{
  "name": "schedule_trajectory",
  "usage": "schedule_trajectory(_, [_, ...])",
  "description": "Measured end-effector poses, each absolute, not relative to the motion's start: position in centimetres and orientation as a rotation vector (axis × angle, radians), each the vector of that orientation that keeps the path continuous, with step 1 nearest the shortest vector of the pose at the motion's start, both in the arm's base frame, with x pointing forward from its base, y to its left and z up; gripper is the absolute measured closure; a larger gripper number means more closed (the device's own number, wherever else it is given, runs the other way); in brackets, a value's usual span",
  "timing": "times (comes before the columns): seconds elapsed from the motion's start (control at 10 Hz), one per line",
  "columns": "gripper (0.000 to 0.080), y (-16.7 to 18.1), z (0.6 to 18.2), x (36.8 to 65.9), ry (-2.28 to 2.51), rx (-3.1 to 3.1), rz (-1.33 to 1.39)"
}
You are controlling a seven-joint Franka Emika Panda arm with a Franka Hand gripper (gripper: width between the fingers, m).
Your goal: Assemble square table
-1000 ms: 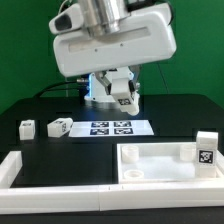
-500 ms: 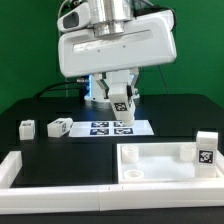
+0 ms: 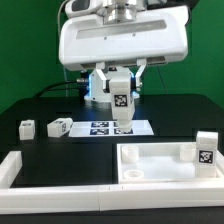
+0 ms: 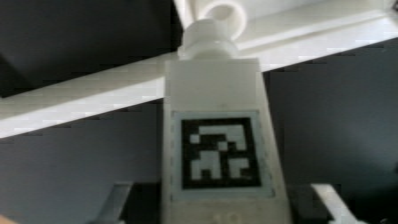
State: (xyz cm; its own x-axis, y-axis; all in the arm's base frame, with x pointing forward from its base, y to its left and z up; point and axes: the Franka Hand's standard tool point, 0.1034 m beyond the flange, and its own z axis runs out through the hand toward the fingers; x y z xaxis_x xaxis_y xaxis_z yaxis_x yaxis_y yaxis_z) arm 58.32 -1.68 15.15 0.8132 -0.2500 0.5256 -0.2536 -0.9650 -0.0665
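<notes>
My gripper point(image 3: 121, 92) is shut on a white table leg point(image 3: 121, 104), which hangs upright above the marker board point(image 3: 100, 128) with its black-white tag facing the camera. In the wrist view the leg point(image 4: 215, 110) fills the middle between my two fingers point(image 4: 130, 202), its far end pointing at a round ring on white parts point(image 4: 222, 12). The square tabletop panel point(image 3: 160, 166) lies at the front on the exterior view's right. A tagged leg point(image 3: 206, 148) stands at its right corner. Two more legs point(image 3: 27, 126) point(image 3: 60, 126) lie at the left.
Long white border bars point(image 3: 55, 192) run along the front and the front left point(image 3: 10, 168). The robot's large white body point(image 3: 120, 40) hangs over the back middle. A dark cable lies at the back left.
The held leg has turned from tilted to upright. The gripper has swung to face the camera squarely.
</notes>
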Motion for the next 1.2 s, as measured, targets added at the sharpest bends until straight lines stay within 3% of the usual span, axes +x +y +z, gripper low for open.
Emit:
schedule_trajectory(0.2, [0.0509, -1.5, 14.8, 58.2, -0.409, 2.982, 0.866])
schedule_trajectory(0.4, [0.0509, 0.6, 12.4, 58.2, -0.337, 2.953, 0.894])
schedule_trajectory(0.7, [0.0509, -0.2, 12.6, 61.4, -0.349, 2.926, 0.949])
schedule_trajectory(1.2, [0.0509, -0.4, 10.9, 61.7, -0.345, 2.922, 0.924])
